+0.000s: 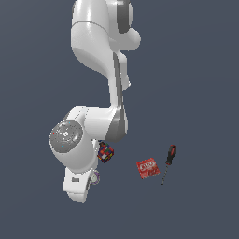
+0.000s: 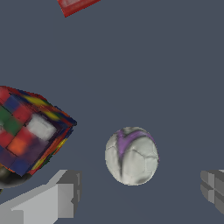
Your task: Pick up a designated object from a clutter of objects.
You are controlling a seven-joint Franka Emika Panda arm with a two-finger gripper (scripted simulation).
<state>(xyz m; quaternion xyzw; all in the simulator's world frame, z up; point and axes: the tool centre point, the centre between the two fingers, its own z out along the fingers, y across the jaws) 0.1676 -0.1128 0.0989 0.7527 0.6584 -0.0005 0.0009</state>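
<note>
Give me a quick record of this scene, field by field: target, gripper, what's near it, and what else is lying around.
target: white-grey ball with purple marking, lying free
gripper: gripper open, one finger on each side of the ball, not touching it
nearest neighbour: multicoloured cube, beside the ball, apart from it
other items: red packet and screwdriver, on the exterior view's right
exterior view: arm hides most of the ball

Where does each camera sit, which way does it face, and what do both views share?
Exterior view: off the arm, looking down at the arm, red packet and screwdriver.
Wrist view: on the wrist, facing the ball between the open gripper's fingers.
Shared: ball, multicoloured cube, red packet.
</note>
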